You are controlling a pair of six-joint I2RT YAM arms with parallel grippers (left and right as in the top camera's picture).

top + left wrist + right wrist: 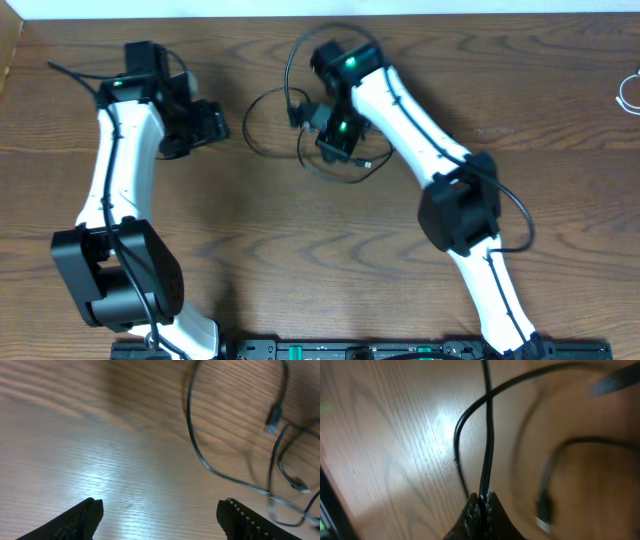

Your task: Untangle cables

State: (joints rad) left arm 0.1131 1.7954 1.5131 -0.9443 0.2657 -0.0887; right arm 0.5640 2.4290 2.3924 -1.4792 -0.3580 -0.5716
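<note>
Overhead, a brown wood-grain table carried your two white-and-black arms. Every place below is given from the thin black cable, which lay in loose overlapping loops on the wood.

Your right gripper sat right on top of those loops, at their middle. In its wrist view the right gripper was clenched, with the two dark fingertips pressed together on a single strand of the black cable. That strand ran straight up from the jaws, and a second strand crossed over it. A blurred small plug lay beside the pinched strand, down on the wood.

Your left gripper stood just beside the cable's loops, on their left, apart from them. In its wrist view the left gripper was released. Its fingers stood wide with only bare wood between them, and nothing was grasped. The black cable curved ahead of the gap and to its right, with a bluish-tipped plug further along.

A thin white cord lay well apart from the black cable, far off to its right at the table's edge. I could not make out its ends.

The right arm's thicker black wire arched well to the right of the loops, apart from them. The right wrist itself covered part of the loops from above.
</note>
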